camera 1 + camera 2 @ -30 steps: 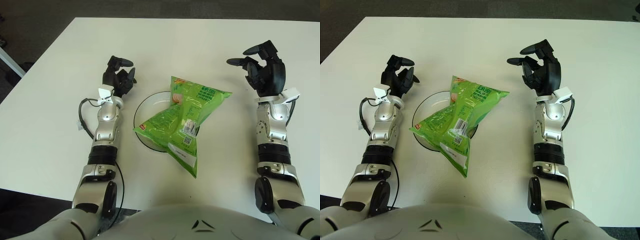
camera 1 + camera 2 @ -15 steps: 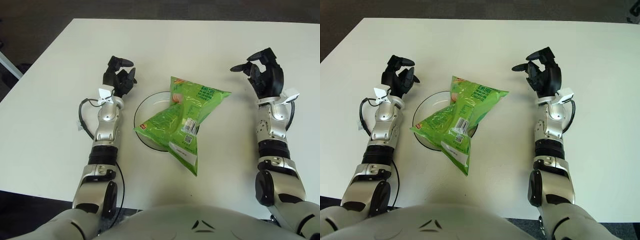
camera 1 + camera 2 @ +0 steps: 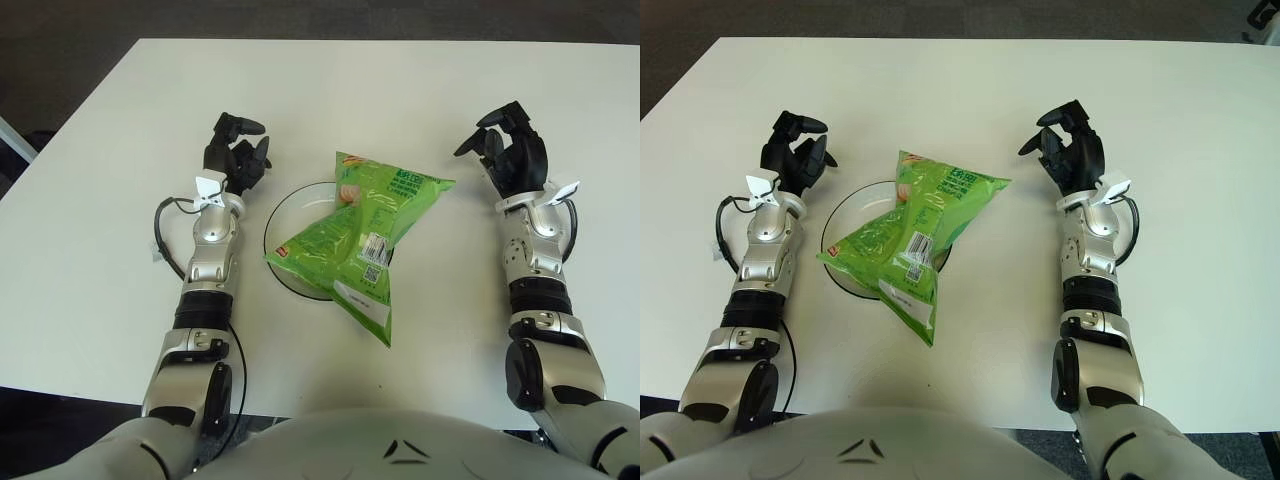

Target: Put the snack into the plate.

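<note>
A green snack bag [image 3: 360,238] lies across the glass plate [image 3: 283,212] in the middle of the white table, its lower corner hanging over the plate's near rim. My right hand [image 3: 505,152] is to the right of the bag, apart from it, with fingers loosely curled and nothing in them. My left hand [image 3: 236,152] shows just left of the plate with its fingers curled and holding nothing.
The white table [image 3: 90,250] spreads around the plate on both sides and behind it. Its far edge and left edge border a dark floor [image 3: 60,40]. A thin cable [image 3: 160,235] loops off my left forearm.
My right hand has drawn back and slightly left and down, its fingers curling in a little. The bag has stayed put on the plate. The left hand has stayed put.
</note>
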You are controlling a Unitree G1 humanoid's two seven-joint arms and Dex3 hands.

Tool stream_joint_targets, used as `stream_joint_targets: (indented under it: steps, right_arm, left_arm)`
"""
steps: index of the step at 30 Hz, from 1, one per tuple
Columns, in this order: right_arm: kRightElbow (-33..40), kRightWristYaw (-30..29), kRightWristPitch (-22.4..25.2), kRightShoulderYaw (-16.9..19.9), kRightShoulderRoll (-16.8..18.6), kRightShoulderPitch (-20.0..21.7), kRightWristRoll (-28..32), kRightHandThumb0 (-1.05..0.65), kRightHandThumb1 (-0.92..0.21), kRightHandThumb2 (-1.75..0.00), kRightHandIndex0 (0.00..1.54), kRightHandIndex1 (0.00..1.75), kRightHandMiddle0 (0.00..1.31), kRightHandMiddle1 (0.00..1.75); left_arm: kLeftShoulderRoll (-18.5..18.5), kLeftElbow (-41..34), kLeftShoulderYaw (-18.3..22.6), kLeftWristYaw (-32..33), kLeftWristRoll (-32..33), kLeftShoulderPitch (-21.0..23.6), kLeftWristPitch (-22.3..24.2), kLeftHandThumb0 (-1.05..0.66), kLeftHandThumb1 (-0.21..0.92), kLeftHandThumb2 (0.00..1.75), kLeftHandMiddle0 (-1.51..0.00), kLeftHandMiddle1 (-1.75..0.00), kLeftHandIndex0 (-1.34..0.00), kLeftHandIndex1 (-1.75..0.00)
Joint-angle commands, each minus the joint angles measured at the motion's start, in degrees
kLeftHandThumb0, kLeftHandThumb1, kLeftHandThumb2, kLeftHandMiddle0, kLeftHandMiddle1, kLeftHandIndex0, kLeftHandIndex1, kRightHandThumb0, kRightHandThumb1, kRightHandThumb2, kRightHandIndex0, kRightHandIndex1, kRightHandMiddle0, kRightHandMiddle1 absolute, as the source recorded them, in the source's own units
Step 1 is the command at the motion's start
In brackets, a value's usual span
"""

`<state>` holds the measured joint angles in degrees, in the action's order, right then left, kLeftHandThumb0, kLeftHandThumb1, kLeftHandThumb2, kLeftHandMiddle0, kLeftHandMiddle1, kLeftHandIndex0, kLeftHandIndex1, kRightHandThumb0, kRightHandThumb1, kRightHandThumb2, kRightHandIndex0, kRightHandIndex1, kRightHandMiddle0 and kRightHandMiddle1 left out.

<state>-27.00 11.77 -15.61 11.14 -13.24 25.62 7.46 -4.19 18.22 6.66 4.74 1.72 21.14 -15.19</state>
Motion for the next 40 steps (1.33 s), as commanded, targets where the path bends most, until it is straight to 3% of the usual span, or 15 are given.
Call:
stream_joint_targets:
  steps: [1,13,28,40]
  right_arm:
    - [-0.8,-4.1,4.9,-3.3,0.5,-7.9,-5.9,-0.36,-0.82,-0.57,0.67,1.71,0.35,1.65]
    - [-4.4,-6.9,0.2,-4.5,-0.1,-6.8,-7.9,-0.37,-0.75,-0.64,0.72,1.75,0.42,1.61]
    - [-7.5,-10.6,-2.7,-6.2,-1.0,-5.9,-11.0,-0.39,-0.67,-0.83,0.83,1.75,0.38,1.72]
    - [-8.3,-11.5,-4.3,-7.6,-1.5,-6.1,-12.5,-0.39,-0.66,-0.86,0.85,1.75,0.37,1.74]
  left_arm:
    - [1.7,3.2,-0.3,0.4,-0.2,-5.3,0.5,-0.36,0.92,0.34,-0.80,-1.75,-0.39,-1.56]
    - [1.7,4.9,-0.3,0.6,-0.4,-4.1,0.3,-0.36,0.92,0.34,-0.79,-1.75,-0.39,-1.56]
    - [1.6,5.6,-0.2,0.3,-0.3,-3.6,0.0,-0.36,0.92,0.34,-0.79,-1.75,-0.39,-1.56]
    - [1.4,5.6,-0.2,-0.2,0.0,-4.0,-0.2,-0.36,0.92,0.35,-0.79,-1.75,-0.39,-1.56]
